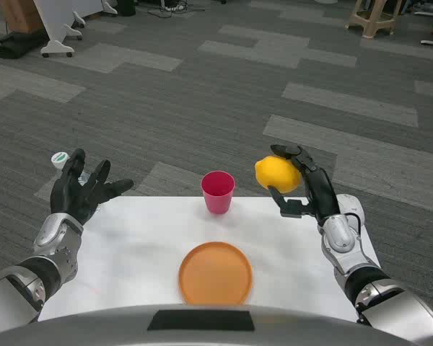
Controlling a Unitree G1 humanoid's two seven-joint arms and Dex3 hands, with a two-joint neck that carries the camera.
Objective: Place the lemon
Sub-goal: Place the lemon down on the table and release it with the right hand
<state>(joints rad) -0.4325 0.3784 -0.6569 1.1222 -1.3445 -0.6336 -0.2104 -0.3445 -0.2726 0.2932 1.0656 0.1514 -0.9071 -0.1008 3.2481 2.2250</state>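
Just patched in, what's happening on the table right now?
The robot's right hand holds a yellow lemon up above the far right part of the white table. The lemon has not been set down yet. An orange plate lies near the front middle of the table, and a pink cup stands upright behind it. The left hand is spread, holding nothing, at the table's left edge.

On the worktop (130,252), a plate (215,273) lies near the front edge at centre. A cup (218,192) stands upright behind it, near the far edge. The right hand (297,186) holds a lemon (277,174) above the far right part, right of the cup. The left hand (83,190) is at the far left corner.
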